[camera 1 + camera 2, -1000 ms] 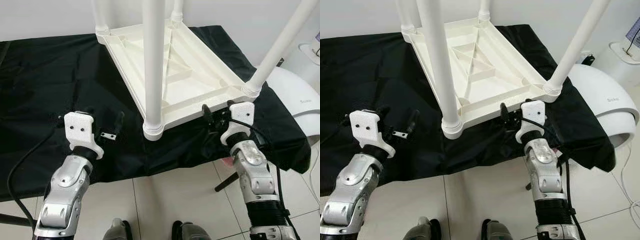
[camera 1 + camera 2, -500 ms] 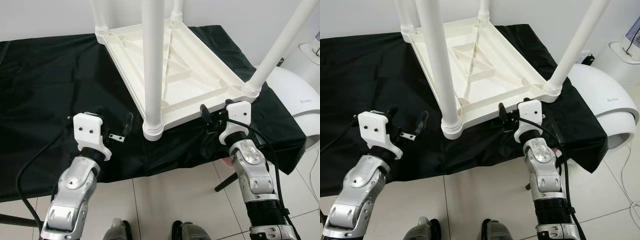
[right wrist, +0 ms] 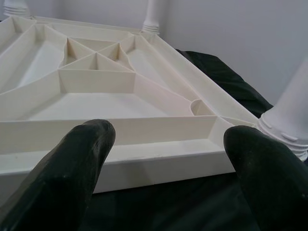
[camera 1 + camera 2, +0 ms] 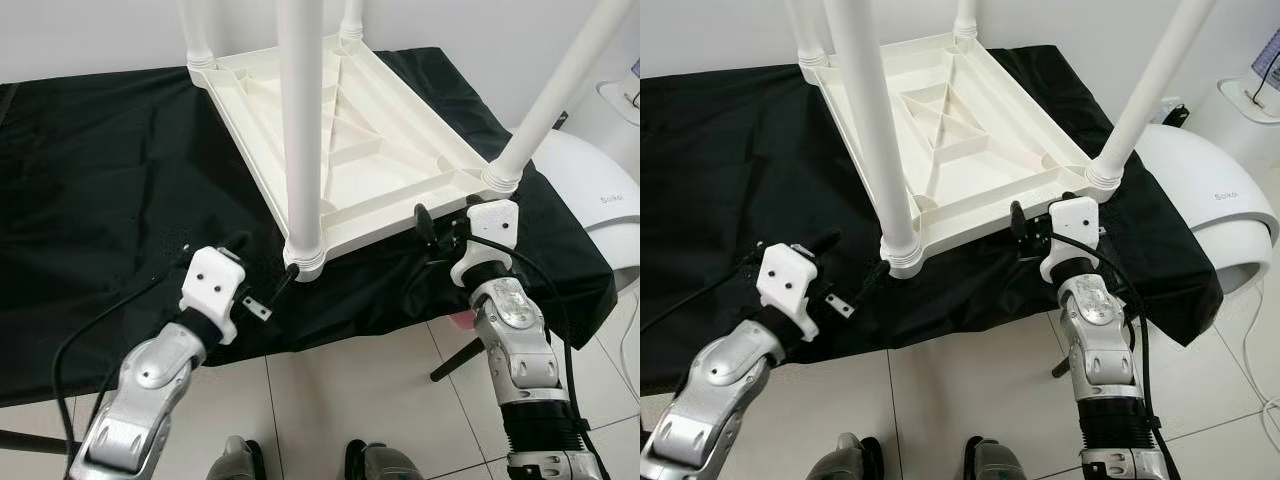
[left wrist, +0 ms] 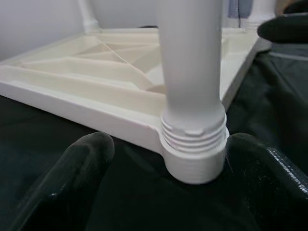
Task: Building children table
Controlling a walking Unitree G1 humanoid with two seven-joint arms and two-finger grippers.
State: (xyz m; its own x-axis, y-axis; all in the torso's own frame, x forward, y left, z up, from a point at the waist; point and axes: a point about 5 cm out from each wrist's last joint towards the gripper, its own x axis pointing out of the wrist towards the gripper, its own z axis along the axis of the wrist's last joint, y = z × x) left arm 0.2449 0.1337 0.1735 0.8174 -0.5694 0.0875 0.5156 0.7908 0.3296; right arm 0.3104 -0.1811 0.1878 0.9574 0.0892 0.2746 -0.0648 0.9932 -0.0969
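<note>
Left gripper (image 5: 163, 154) is hovering spread wide around the near leg (image 4: 300, 130) of the upturned table (image 4: 350, 150), while right gripper (image 3: 168, 144) is gaping empty beside its edge

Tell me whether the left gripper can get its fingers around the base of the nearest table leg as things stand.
Probably yes. The left gripper is open and already faces the nearest leg. Its threaded collar sits between the two black fingers, with only black cloth below and nothing in between.
</note>
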